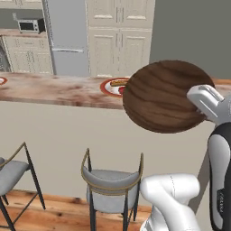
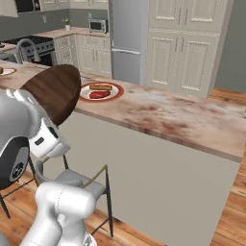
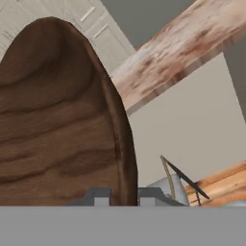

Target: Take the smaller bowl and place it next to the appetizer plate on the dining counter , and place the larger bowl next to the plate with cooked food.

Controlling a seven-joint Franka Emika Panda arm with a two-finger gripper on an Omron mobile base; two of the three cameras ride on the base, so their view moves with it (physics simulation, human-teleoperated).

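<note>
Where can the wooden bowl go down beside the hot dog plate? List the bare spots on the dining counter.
The gripper is shut on the larger bowl, held tilted on edge. On the dining counter, the long marble stretch right of the plate with cooked food is bare out to the counter's end. The near edge by that plate is narrow.

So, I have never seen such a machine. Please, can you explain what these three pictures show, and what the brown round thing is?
It is a white robot arm in a simulated kitchen. Two pictures come from cameras behind the arm, one on its left and one on its right; the third looks along its hand. The brown round thing is the larger bowl, made of wood, held on edge in the hand, which is shut on its rim. Ahead is the dining counter with a plate of cooked food. Chairs stand below.
</note>
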